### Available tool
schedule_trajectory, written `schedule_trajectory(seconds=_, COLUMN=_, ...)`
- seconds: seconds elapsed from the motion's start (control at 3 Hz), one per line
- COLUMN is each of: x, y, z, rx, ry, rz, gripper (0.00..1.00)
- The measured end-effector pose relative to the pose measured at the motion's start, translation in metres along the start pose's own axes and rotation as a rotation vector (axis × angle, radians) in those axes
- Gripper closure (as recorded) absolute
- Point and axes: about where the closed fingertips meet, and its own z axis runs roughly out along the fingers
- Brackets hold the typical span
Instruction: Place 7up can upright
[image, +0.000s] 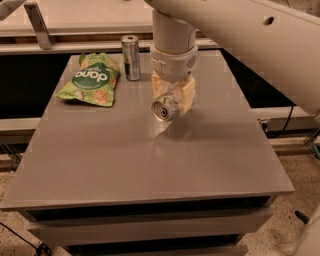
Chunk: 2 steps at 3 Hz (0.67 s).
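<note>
- Though poised close over the surface (150, 165), found the end effector (173, 99) closed on the 7up can (166, 109), with cream fingers (187, 95) pressed to either side of the body.
- Held tilted, not upright: silver top with pull tab turned toward the camera and somewhat downward, base hidden up between the fingers.
- Appears to hang just above the surface, toward its middle, with a faint reflection directly beneath. Unable to confirm contact.
- Judged mid-task: placement not yet done, the can's axis well off vertical. Grip across the body presumably chosen to allow turning the base down flat by wrist rotation.
- Next step, by judgement: rotate until the base faces the surface, lower to contact, and only then release. Risk of rolling or tipping on the smooth top if released while tilted.
- Hung from a white arm (172, 35) standing vertically above, wrist directly over the can.
- Noted a slim can (131, 57) upright behind and to the camera's left, near but apart. Clearance to be kept during rotation.
- Noted a green snack bag (90, 80) lying flat farther left, well apart and of no bearing on the placement.
</note>
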Motion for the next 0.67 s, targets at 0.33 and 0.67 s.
schedule_trajectory(seconds=0.33, x=0.0025, y=-0.0053, z=-0.002, rx=0.021, ry=0.018, rz=0.033, gripper=1.0)
schedule_trajectory(seconds=0.67, x=0.0038, y=-0.0068, z=-0.006, rx=0.011, ry=0.058, rz=0.129, gripper=1.0)
